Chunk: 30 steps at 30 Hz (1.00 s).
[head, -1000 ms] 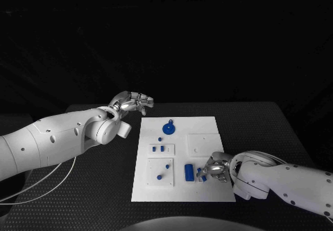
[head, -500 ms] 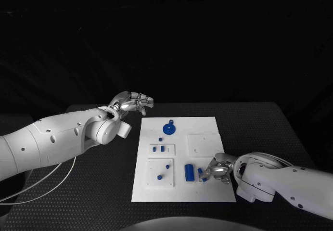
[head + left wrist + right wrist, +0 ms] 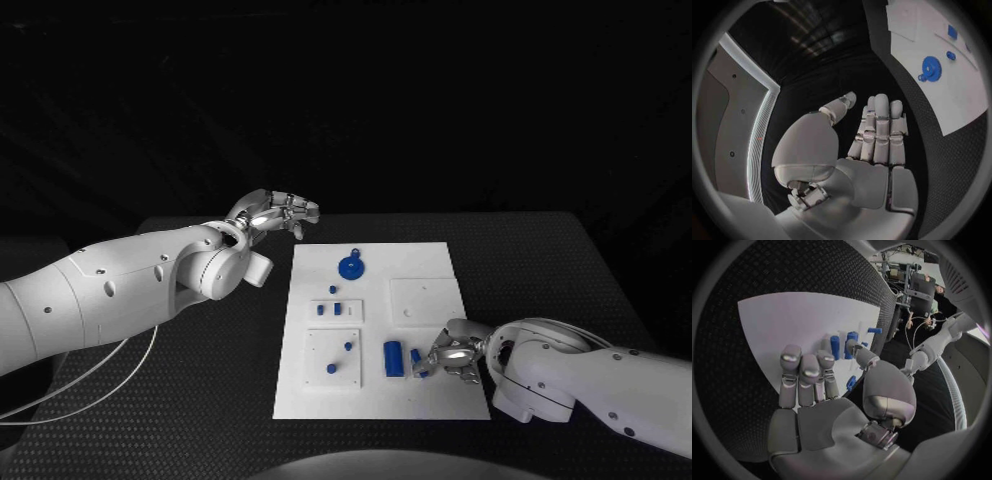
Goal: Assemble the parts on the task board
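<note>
Head view: the white task board is laid in the middle of the black table. A round blue part with a tab is seen near the board's far end; a small blue piece and two small blue pegs are seen below it, two more small blue parts are set in the near-left inset plate, and an upright blue block is placed just right of that plate. The left hand is held above the table beyond the board's far-left corner, well apart from the parts, fingers extended and nothing gripped. The right hand is lowered at the board's near-right edge, fingertips just beside a small blue part; whether that part is pinched cannot be told here. Left wrist view: the left hand is shown released, fingers straight and side by side, thumb apart, palm bare; the board and the round blue part are seen off to the side, not touched. Right wrist view: the right hand is shown over the board, fingers partly curled, thumb reaching toward blue pieces standing on the board; contact or grasp cannot be told.
</note>
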Motion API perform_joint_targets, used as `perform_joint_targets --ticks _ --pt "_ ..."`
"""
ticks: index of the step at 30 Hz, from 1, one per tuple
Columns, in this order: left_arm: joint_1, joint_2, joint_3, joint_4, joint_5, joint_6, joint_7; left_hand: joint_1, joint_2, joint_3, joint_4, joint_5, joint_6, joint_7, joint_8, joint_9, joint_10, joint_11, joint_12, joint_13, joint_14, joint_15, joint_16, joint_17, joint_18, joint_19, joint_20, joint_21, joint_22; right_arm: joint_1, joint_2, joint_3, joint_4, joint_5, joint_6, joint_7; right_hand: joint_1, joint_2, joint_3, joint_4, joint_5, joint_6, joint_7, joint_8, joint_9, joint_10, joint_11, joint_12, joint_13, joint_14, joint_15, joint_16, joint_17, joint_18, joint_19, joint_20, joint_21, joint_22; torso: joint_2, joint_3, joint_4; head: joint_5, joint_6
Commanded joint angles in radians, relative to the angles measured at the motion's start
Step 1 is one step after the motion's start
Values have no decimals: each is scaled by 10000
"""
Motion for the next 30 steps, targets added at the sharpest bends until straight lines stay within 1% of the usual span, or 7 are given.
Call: perform_joint_targets --ticks 1,10,17,20,24,26,30 --pt "10 8 6 19 43 109 56 -100 5 -1 78 46 -53 -16 -49 15 -58 40 33 15 -11 55 -38 11 186 28 -20 -33 77 -9 15 -1 31 -45 160 198 34 -84 -23 65 -55 -35 15 -1 9 -17 -40 -31 15 18 -83 -4 -8 193 22 -82 -22 -9 5 0 6 -2 -9" --pt "10 1 6 15 43 104 54 -98 4 0 83 47 -55 -16 -51 17 -60 40 35 15 -12 55 -41 14 186 28 -21 -37 80 -8 -35 -1 87 -31 155 198 61 -62 -11 88 -52 -32 13 0 13 -13 -42 -32 15 18 -85 -2 -8 193 23 -87 -22 -12 -1 -7 10 -9 -23" --pt "10 7 6 20 43 110 52 -96 1 0 85 47 -56 -16 -51 18 -62 41 35 15 -13 56 -43 15 187 28 -21 -39 83 -8 -84 -1 4 -365 241 187 149 -49 7 67 -50 -34 11 0 19 -8 -44 -32 16 18 -88 2 -6 193 22 -98 -18 -12 -1 -9 6 -13 1" --pt "10 5 6 16 43 99 47 -95 1 1 85 47 -56 -16 -52 18 -63 41 36 15 -13 55 -43 16 187 28 -21 -40 83 -7 -81 -1 -25 -865 353 208 391 15 51 -76 -43 -35 9 -1 26 -6 -46 -31 18 16 -90 6 -5 193 15 -115 -9 -9 1 -4 7 -20 9" --pt "10 8 6 19 43 109 42 -91 2 3 85 48 -56 -16 -52 19 -63 40 36 15 -13 55 -44 16 188 28 -22 -41 84 -7 -45 -1 -68 -1030 520 232 1042 113 84 -597 -16 -28 21 -4 30 7 -37 -29 21 19 -78 7 -7 192 -2 -127 18 7 2 1 2 -18 7" --pt "10 13 6 18 43 105 42 -88 4 4 85 49 -56 -16 -52 19 -63 40 37 15 -13 55 -44 17 188 28 -22 -42 85 -7 -8 -1 -84 -1030 578 245 1236 160 27 -782 -13 -19 25 -9 25 14 -27 -33 17 21 -66 4 -10 192 -12 -107 23 8 5 0 2 -21 8" --pt "10 20 6 26 43 111 39 -84 6 6 84 49 -56 -16 -52 20 -63 40 37 15 -13 55 -45 18 189 29 -22 -43 86 -8 57 -2 -148 -1084 593 253 1376 154 -77 -932 -19 -6 30 -16 18 22 -21 -39 13 23 -56 0 -15 193 -22 -77 23 3 5 -3 0 -31 15"
